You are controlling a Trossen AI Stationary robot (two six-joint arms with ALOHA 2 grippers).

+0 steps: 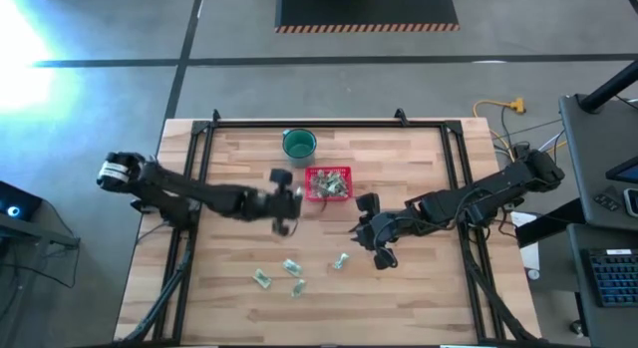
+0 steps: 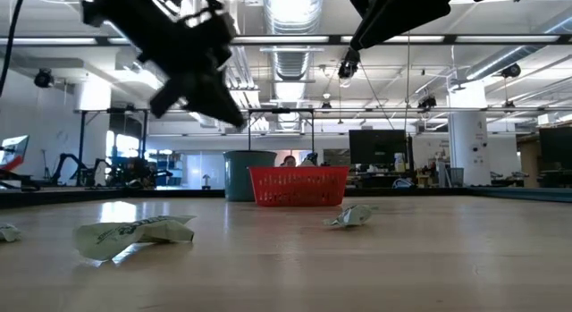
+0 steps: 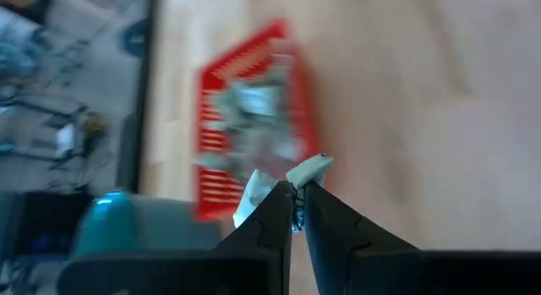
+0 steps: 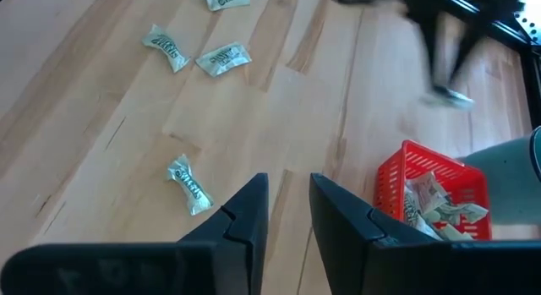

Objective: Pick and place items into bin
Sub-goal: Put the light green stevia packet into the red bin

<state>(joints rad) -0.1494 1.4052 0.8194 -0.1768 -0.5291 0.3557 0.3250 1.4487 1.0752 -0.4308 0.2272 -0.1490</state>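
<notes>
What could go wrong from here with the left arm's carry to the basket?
1. The left gripper pinches its wrapped piece across the middle, only at the jaw tips, so it may slip out before reaching the red basket.
2. The right gripper hangs close beside the basket, so the arms could crowd each other.

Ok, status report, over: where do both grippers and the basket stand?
Left gripper shut on a wrapped piece, beside red basket. Right gripper open, empty, above table. Four pieces loose; nothing blocking.

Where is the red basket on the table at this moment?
In the high view the red basket sits near the table's middle, toward the far edge, just right of the dark green cup, between the left gripper and the right gripper.
</notes>
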